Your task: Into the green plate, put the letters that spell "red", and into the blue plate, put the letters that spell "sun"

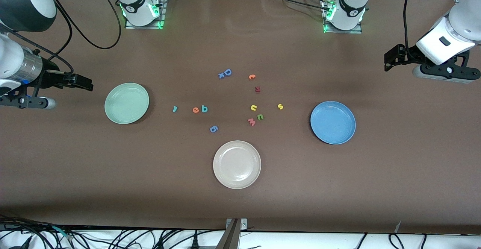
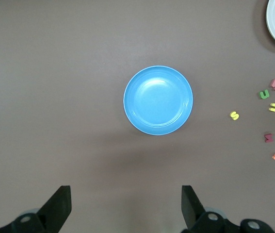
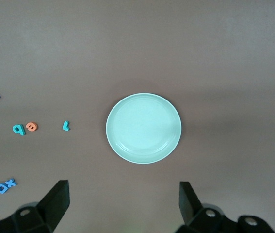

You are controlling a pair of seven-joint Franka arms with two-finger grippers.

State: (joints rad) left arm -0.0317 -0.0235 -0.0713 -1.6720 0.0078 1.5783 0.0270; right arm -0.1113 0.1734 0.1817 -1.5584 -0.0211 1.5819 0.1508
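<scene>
Table (image 1: pixel 75 173): matt brown surface, smooth. Green plate (image 1: pixel 127 103), blue plate (image 1: pixel 333 122), beige plate (image 1: pixel 237 164) nearest the front camera: glossy, smooth plastic-like finish with highlights.

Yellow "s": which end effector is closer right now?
Left. The left end effector hangs open past the blue plate, at the yellow "s" end of the table; the right end effector is open past the green plate.

Both arms wait, raised at the table's ends. The left gripper (image 1: pixel 389 59) and right gripper (image 1: pixel 87 83) hang wide open, holding nothing.
</scene>
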